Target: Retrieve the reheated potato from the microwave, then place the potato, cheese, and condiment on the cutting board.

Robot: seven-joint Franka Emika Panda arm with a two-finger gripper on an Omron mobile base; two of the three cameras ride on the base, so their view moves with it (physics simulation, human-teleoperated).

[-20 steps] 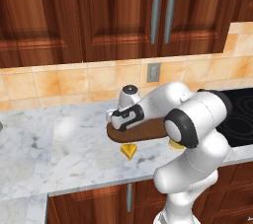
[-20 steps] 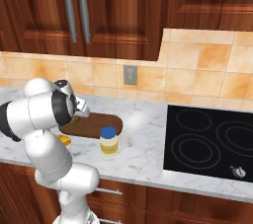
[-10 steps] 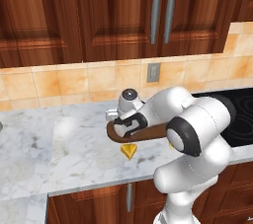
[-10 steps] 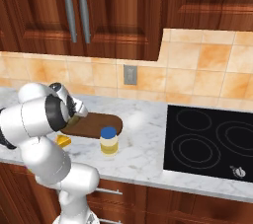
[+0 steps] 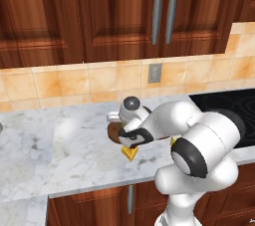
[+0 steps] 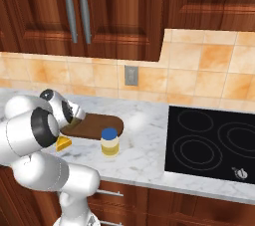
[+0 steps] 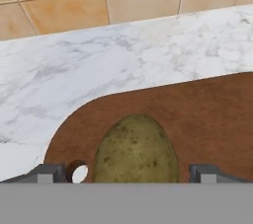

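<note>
The olive-brown potato point(image 7: 136, 151) lies on the left end of the dark brown cutting board point(image 7: 207, 114), beside the board's small hole. My gripper point(image 7: 127, 174) hangs over it, open. Its fingertips point(image 7: 49, 172) stand on either side of the potato with gaps, touching nothing. In the left base view the gripper point(image 5: 119, 131) sits low over the board's end. The yellow cheese point(image 5: 131, 154) wedge lies on the marble just in front of the board point(image 6: 97, 125). The condiment point(image 6: 110, 143) bottle stands upright at the board's front right corner, off the board. The microwave is out of view.
A black cooktop point(image 6: 209, 143) fills the counter to the right. Tiled backsplash with a wall outlet point(image 6: 131, 75) runs behind the board. Dark wood cabinets point(image 5: 124, 16) hang above. White marble counter point(image 5: 60, 145) stretches to the left, with its front edge close to the cheese.
The hand has sunk a little toward the board's left end. Its jaws have stayed open, and the cheese, bottle and board have not moved.
</note>
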